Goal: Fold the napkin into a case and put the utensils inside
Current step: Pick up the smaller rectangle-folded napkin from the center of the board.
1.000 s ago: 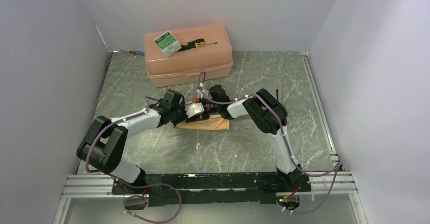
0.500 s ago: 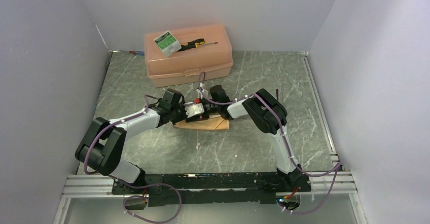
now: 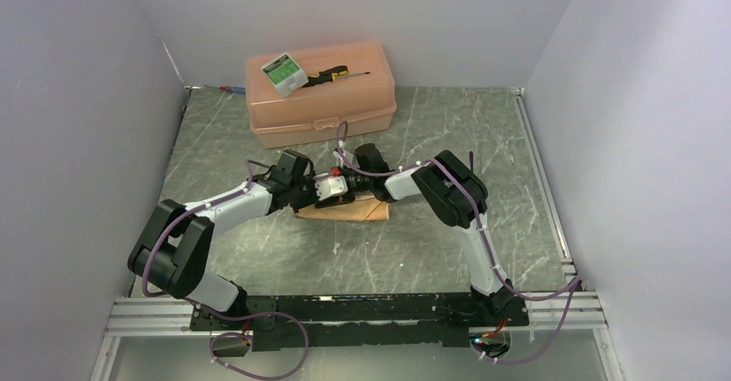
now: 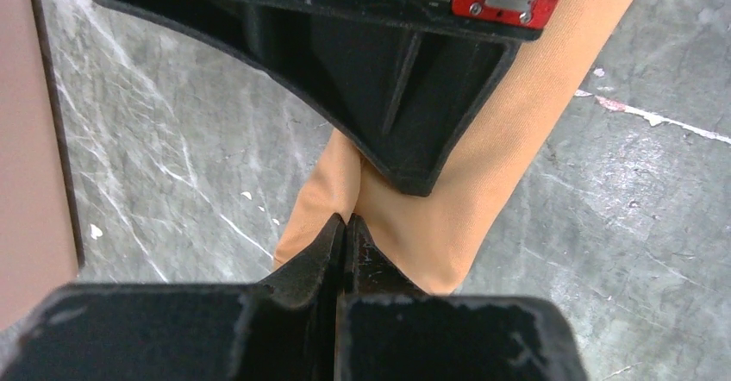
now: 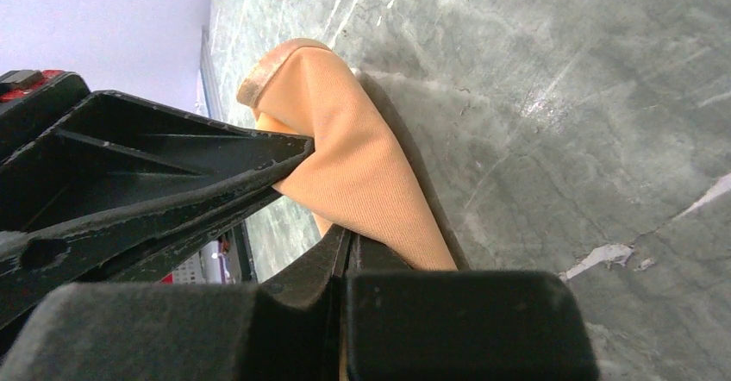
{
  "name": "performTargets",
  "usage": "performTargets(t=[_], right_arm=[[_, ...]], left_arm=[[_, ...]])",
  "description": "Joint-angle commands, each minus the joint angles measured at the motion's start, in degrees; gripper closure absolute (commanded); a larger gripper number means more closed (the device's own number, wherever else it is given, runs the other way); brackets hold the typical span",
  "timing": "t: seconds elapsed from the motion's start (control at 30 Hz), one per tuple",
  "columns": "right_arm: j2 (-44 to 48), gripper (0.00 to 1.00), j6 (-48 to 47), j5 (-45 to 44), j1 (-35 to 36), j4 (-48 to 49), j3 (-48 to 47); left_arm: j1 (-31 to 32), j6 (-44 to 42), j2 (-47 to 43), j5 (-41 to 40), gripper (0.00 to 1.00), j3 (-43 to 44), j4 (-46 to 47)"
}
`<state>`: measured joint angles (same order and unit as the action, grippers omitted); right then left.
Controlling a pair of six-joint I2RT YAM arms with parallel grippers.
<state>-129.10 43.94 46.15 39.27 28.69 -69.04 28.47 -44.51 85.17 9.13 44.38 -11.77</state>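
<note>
Up close, unlike overhead, left claw (image 4: 346, 226) and right claw (image 5: 349, 243) each pinch the napkin (image 4: 509, 140).

Peach plastic box (image 3: 321, 109) sits at the far side of the green marble table (image 3: 448, 131), lid shut. On the lid: green-white carton (image 3: 284, 72) on the left, black-yellow screwdriver (image 3: 332, 74) just right of it. Small red-blue item (image 3: 229, 90) left of the box, can't ID.

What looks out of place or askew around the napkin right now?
Nothing spilled or damaged. The napkin is bunched mid-table, pinched by the left gripper and right gripper from opposite sides. A screwdriver and small green-white carton lie on the plastic box lid.
</note>
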Motion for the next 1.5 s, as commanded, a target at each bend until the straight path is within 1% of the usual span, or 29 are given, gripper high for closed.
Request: performTargets(t=[0.0, 0.23, 0.43, 0.5, 0.57, 0.63, 0.83, 0.97, 1.07, 1.17, 1.23, 1.3, 1.4, 1.47], right_arm=[[-3.8, 1.00, -4.5, -10.4, 0.9, -10.3, 1.2], [-2.7, 1.00, -4.7, -14.2, 1.0, -12.1, 2.1], [-2.5, 1.00, -4.9, -14.8, 1.0, -12.6, 2.4], [-2.5, 1.00, -4.8, -14.4, 0.9, -12.3, 2.7], [-2.3, 1.00, -5.0, -13.9, 0.9, -12.3, 2.7], [-1.8, 1.00, -5.0, -13.2, 0.7, -11.7, 3.1], [-1.1, 1.00, -5.0, -8.9, 0.4, -7.9, 3.8], [-1.3, 1.00, -4.7, -5.5, -0.4, -4.6, 4.8], [-1.0, 1.00, -4.6, -2.7, -1.3, -1.4, 6.2], [0.3, 1.00, -6.6, 0.0, -1.7, -2.2, 5.8], [2.0, 1.00, -8.1, -0.1, -1.7, -3.4, 5.6], [2.9, 1.00, -9.1, 0.0, -1.7, -4.8, 5.2], [3.1, 1.00, -9.3, 0.3, -1.8, -5.3, 5.4], [3.1, 1.00, -8.8, 0.5, -1.8, -4.4, 5.8]], left_arm=[[0.6, -1.7, -1.9, 3.3, 0.97, 2.8, -2.3], [3.4, -4.4, -2.6, 0.8, 0.96, 3.1, -1.7], [6.7, -8.9, -2.2, 1.3, 0.93, 0.2, -6.1], [7.8, -12.3, -1.6, -0.7, 0.92, -2.5, -4.9], [8.2, -15.5, -0.3, -4.6, 0.91, -5.8, -2.4], [8.2, -18.0, 1.8, -8.5, 0.92, -7.3, -0.9], [8.1, -23.7, 5.0, -12.4, 0.92, -10.3, 3.4], [8.1, -25.3, 4.7, -12.7, 0.91, -10.3, 2.7], [8.1, -24.6, 4.7, -12.4, 0.89, -10.3, 0.1], [8.0, -20.3, 4.0, -10.3, 0.80, -8.6, -4.1], [7.5, -15.6, 3.2, -8.9, 0.74, -5.2, -7.4], [6.1, -10.5, 2.3, -6.0, 0.68, -0.7, -11.0], [2.7, -4.2, 1.8, -0.6, 0.66, 6.6, -18.5], [0.6, -2.0, 1.2, 3.9, 0.66, 11.0, -24.8]])
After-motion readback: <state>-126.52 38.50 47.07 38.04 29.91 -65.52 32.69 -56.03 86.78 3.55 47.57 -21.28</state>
